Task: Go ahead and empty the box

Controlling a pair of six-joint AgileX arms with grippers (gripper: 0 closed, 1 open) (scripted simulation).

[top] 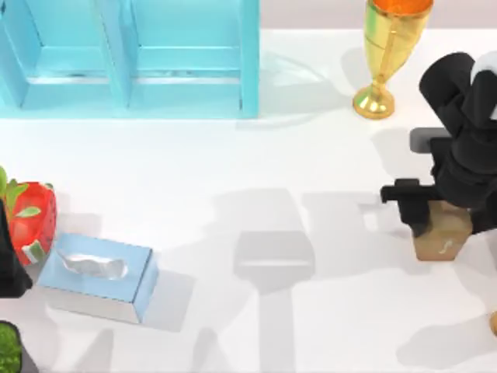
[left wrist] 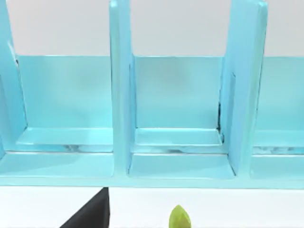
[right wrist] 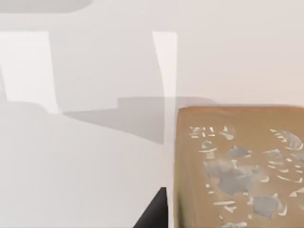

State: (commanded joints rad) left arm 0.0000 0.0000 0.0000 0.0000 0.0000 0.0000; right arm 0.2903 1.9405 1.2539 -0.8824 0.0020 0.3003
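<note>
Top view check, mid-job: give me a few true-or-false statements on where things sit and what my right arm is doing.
1. The tissue box lies near the table's left edge. True.
2. The gold goblet lies tipped over beside the tissue box. False: it stands upright at the far right.
3. The right gripper is at the brown box. True.
4. The blue shelf holds the strawberry. False: its visible compartments are bare; the strawberry sits at the left edge.
</note>
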